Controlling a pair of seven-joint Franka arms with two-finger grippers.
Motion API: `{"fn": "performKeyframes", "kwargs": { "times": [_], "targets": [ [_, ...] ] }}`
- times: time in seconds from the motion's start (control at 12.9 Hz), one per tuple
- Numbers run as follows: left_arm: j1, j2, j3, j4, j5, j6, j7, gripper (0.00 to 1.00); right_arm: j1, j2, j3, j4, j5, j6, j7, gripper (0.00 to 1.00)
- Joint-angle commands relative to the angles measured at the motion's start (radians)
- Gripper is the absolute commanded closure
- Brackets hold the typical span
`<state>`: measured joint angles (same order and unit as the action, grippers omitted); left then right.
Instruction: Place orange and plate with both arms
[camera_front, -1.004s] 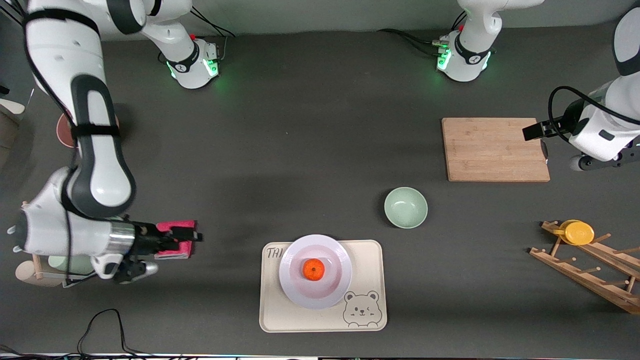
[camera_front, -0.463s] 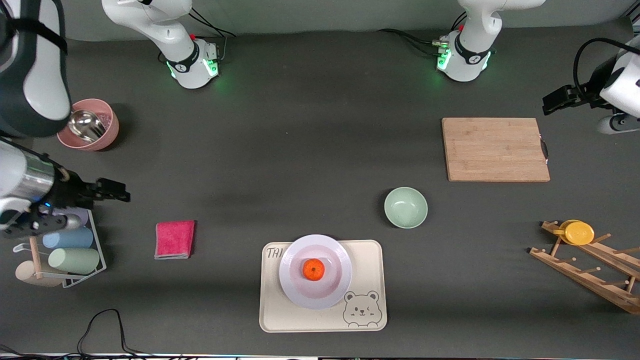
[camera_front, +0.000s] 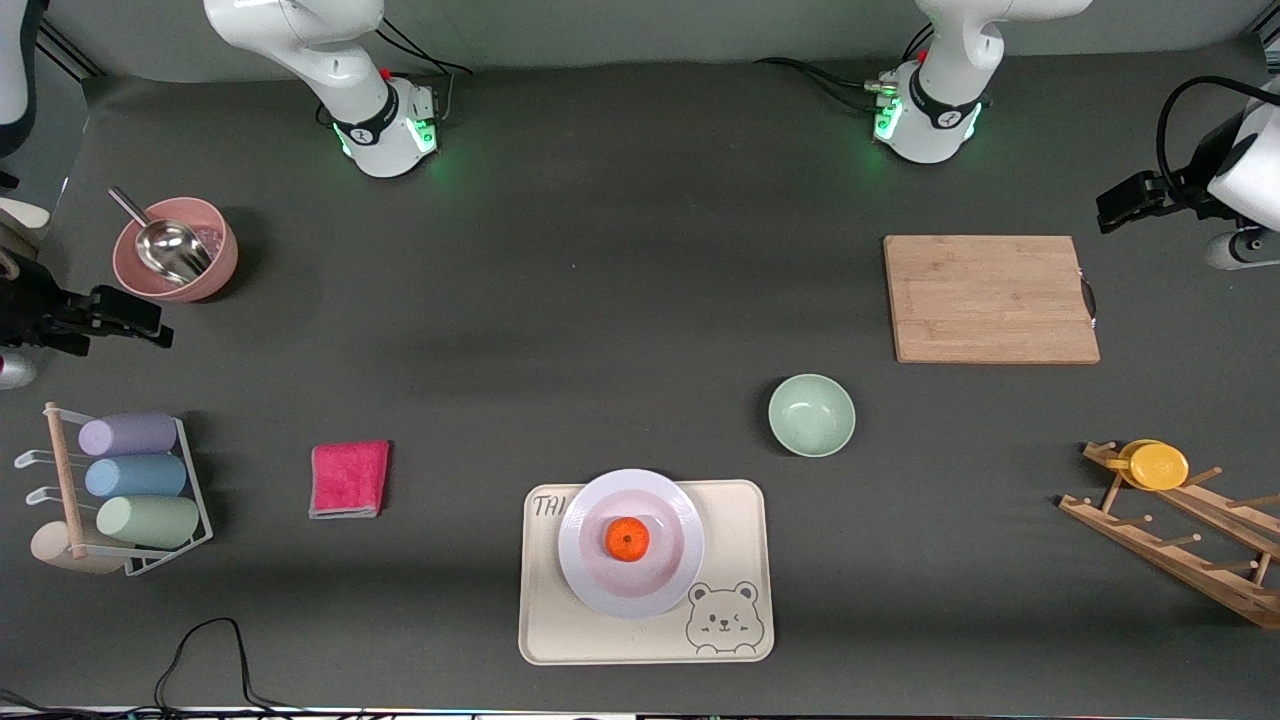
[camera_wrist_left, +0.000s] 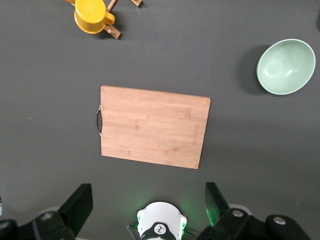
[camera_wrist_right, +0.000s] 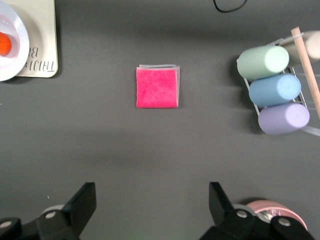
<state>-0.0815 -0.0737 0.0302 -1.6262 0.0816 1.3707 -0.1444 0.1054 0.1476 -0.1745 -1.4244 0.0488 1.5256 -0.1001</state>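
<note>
A: Item one, the orange (camera_front: 627, 539): sits at the centre of the plate (camera_front: 588, 576), untouched by either hand.

B: Item two, the plate: rests on the beige bear tray (camera_front: 735, 520), near the front camera, about midway between the two ends of the surface (camera_front: 620, 300).

A: Step in hand, as I judge it: clearing away. Best done by keeping both arms high and wide of the tray so nothing jostles the plate.

B: Left hand (camera_wrist_left: 149, 207): fingers spread wide, empty, over the surface near the wooden cutting board (camera_front: 991, 298), well apart from the plate.

A: Right hand (camera_wrist_right: 152, 205): likewise wide and empty, apparently above the surface beside the pink bowl (camera_front: 176, 250), though the front view shows only its edge. The pink cloth (camera_front: 349, 478) lies between it and the tray.
</note>
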Motion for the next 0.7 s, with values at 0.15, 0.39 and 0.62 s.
{"fn": "performKeyframes", "kwargs": {
  "times": [0.15,0.39,0.62],
  "targets": [
    [-0.024,0.017,0.039,0.017,0.012,0.030,0.016,0.00,0.007,-0.022,-0.013,-0.034,-0.033,-0.007,0.040,0.00],
    [-0.029,0.017,0.034,0.017,0.001,0.050,0.017,0.00,0.004,-0.025,-0.010,-0.038,-0.035,-0.004,0.049,0.00],
    [-0.027,0.018,0.034,0.017,-0.013,0.048,0.017,0.00,-0.001,-0.025,-0.003,-0.038,-0.035,-0.004,0.051,0.00]
  ]
}}
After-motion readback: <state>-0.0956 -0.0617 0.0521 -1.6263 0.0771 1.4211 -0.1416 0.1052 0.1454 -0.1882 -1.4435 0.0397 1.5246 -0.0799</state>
